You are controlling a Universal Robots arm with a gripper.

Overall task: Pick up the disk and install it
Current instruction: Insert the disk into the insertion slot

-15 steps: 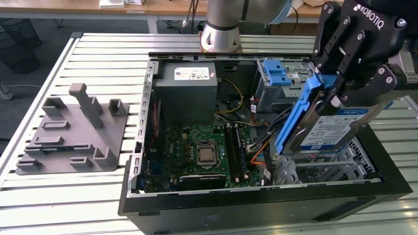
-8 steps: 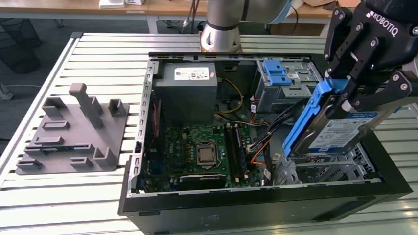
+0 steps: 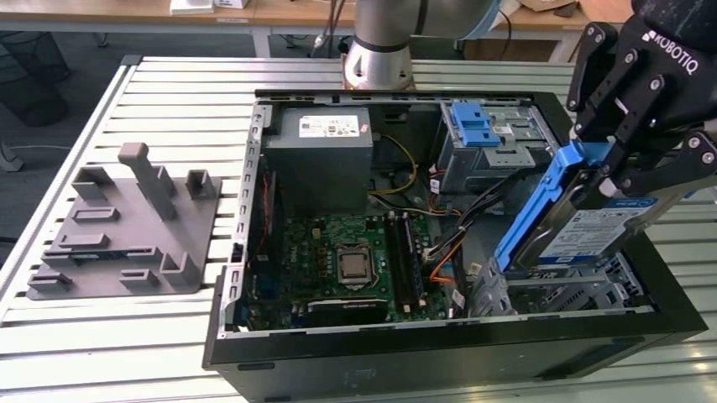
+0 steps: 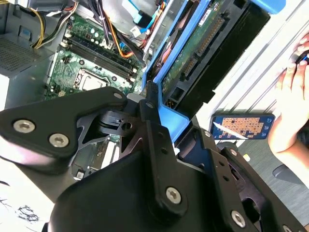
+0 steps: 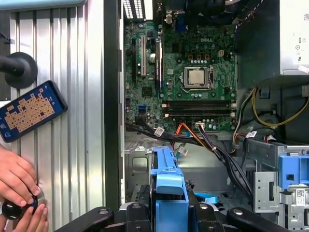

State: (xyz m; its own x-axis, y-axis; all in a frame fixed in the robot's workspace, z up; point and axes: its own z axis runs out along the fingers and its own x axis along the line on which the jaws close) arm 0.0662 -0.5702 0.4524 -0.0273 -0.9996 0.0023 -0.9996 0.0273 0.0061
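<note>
This is a robotics lab or test workshop. A robot arm (image 3: 378, 59) stands at the far edge of a slatted metal table (image 3: 168, 92), its gripper (image 3: 614, 172) clamped on the disk (image 3: 588, 231) above an open computer case (image 3: 448, 357). A grey fixture block (image 3: 123, 227) sits near the table's edge on the exterior view's left. Wooden desks (image 3: 123, 10) and a mesh bin (image 3: 28, 67) stand behind the table.

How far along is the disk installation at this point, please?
Done: the pick-up; the gripper is shut on the disk, which hangs tilted by its blue frame. In hand: the disk is held over the open computer case, low end near the metal cage at the exterior view's right. Left: seating it; it does not yet lie in the cage.
</note>
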